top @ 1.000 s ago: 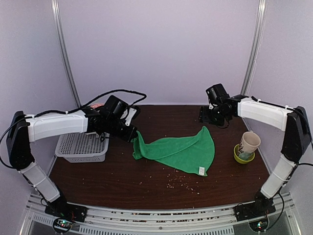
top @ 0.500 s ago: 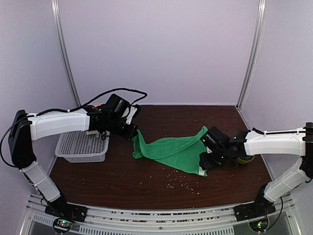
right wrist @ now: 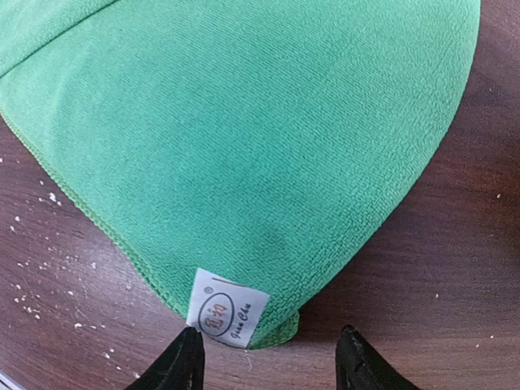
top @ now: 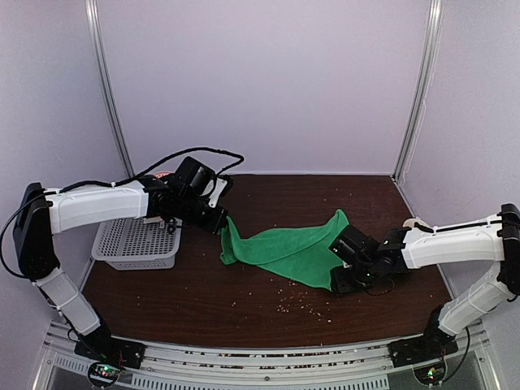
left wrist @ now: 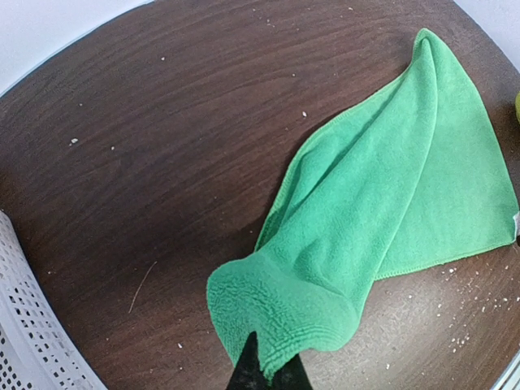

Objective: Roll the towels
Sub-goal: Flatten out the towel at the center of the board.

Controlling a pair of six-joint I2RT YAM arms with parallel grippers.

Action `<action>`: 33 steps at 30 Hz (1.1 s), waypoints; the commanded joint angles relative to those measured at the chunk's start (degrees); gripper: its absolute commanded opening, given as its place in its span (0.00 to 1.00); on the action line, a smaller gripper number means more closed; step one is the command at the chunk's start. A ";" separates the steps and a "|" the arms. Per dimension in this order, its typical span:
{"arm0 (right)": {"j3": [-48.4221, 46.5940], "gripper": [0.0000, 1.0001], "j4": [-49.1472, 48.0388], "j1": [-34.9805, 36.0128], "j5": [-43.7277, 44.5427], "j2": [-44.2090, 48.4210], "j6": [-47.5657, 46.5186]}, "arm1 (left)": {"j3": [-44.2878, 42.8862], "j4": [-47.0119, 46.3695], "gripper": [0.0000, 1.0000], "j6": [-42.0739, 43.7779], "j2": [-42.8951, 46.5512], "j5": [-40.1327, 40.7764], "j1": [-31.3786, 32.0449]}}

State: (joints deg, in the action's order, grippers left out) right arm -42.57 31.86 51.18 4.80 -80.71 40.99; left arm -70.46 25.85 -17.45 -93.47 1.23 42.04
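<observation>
Green towel [top: 284, 250] cloth lies half-spread across the middle of the dark table [top: 203, 301], folded into a long tapering shape, with one end lifted off the wood. The left gripper [left wrist: 264, 374] has its jaws pinched tight on that bunched left corner and holds it a little above the surface, probably to anchor one end so the cloth can be pulled flat before any rolling begins. The right gripper [right wrist: 268, 351] sits low at the opposite, near-right corner. Its two fingers are spread apart and straddle the tip where a small white label [right wrist: 226, 318] is sewn, and nothing is clamped between them yet. That placement suggests a grasp on the labelled corner is being lined up, so both arms could stretch the green towel out. It is not rolled at all, so the task looks to be at an early stage. A white slatted basket [top: 134, 242] stands at the left edge beneath the left arm, and pale crumbs [top: 302, 305] are scattered over the wood near the towel's front edge. No second towel can be made out with any certainty.
</observation>
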 commanded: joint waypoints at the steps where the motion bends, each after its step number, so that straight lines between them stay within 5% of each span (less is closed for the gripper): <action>1: 2.14 0.55 -1.44 0.46 -0.38 0.48 2.20 | 0.67 -0.49 0.00 -0.48 2.14 -0.49 -0.39; 12: 3.73 0.38 -7.88 0.47 -2.71 -5.23 4.04 | 1.80 -0.27 0.00 -0.75 4.06 -1.22 -0.38; 19: 5.25 0.00 -7.42 0.15 -0.13 -1.86 5.27 | 2.43 0.50 0.00 -0.75 5.63 -1.25 -0.38; 33: -16.59 0.00 15.93 -0.37 13.43 23.49 0.55 | 3.63 3.68 0.00 0.06 11.93 -1.81 -0.29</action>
State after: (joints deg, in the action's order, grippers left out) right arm -55.94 39.70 51.29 13.13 -60.42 42.54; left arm -68.20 29.28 -17.69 -84.25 0.01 42.04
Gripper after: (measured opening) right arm 0.027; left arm 0.013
